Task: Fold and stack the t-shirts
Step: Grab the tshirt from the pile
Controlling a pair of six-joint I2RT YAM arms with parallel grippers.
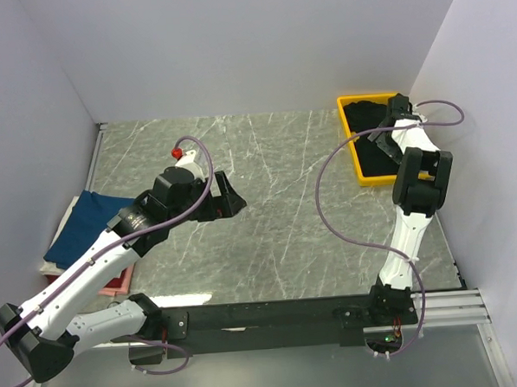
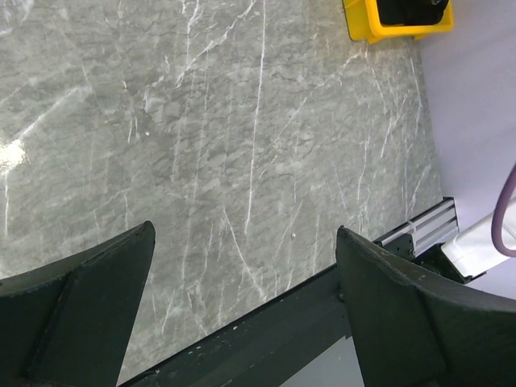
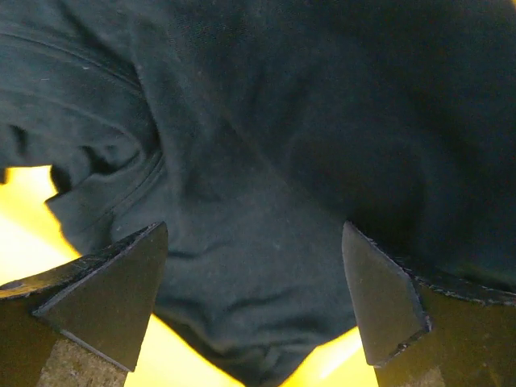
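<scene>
Right wrist view: right end effector [image 3: 254, 238] spread wide, empty, over the crumpled black t-shirt [image 3: 266, 121], which lies in the yellow tray [image 3: 20, 218]. Top external view: left end effector [image 1: 228, 196] likewise spread wide and empty above the bare table [image 1: 286, 227]. Folded navy t-shirt [image 1: 85, 223] at the table's left edge.

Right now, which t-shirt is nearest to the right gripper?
The black t-shirt in the yellow tray, directly under the open right gripper. The blue t-shirt lies far off on the left side.
</scene>
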